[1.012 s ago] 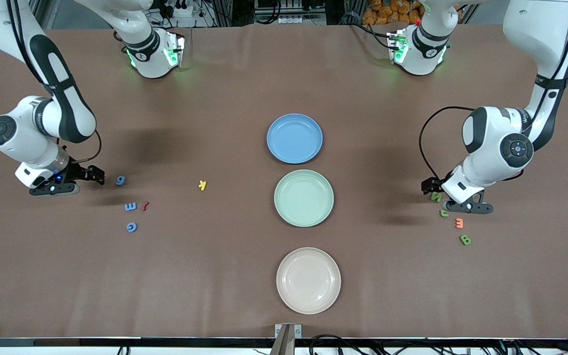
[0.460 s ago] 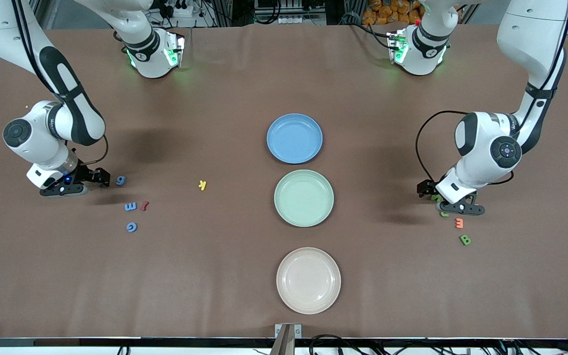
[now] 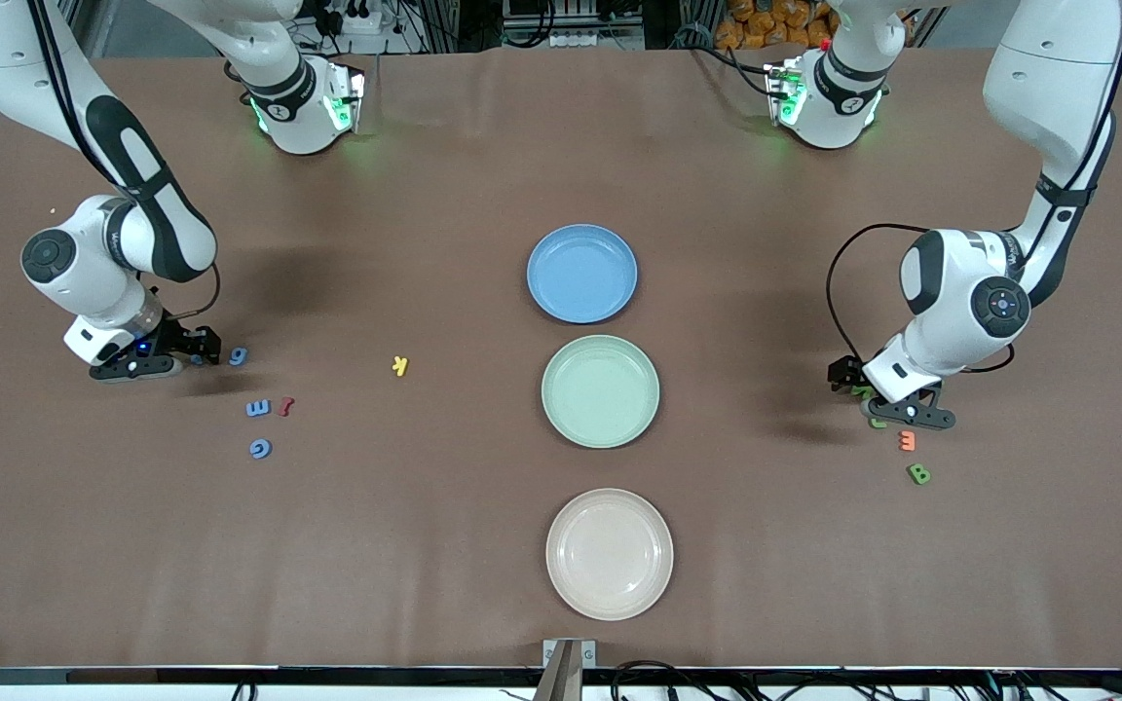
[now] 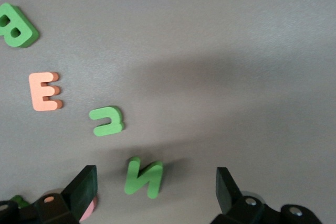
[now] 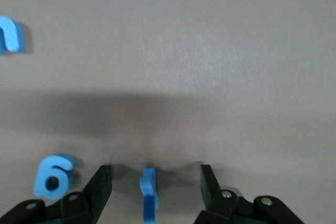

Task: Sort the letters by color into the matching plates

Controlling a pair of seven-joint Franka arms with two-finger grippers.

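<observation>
Front view: lying empty in a row mid-worktop (image 3: 483, 175), blue plate (image 3: 581, 274) farthest from the camera, mint green plate (image 3: 600, 391) next, cream plate (image 3: 609, 554) nearest, with right gripper (image 3: 199, 352) working low by the blue cluster and left gripper (image 3: 858, 389) low over the green one. Left wrist view: hanging with jaws wide, straddling the green N (image 4: 144, 178), apparently lining up a pick. Right wrist view: bracketing a thin blue letter (image 5: 149, 194) standing on edge beside the blue 6 (image 5: 53, 176), jaws part-open and not touching it, seemingly closing for a grasp.
</observation>
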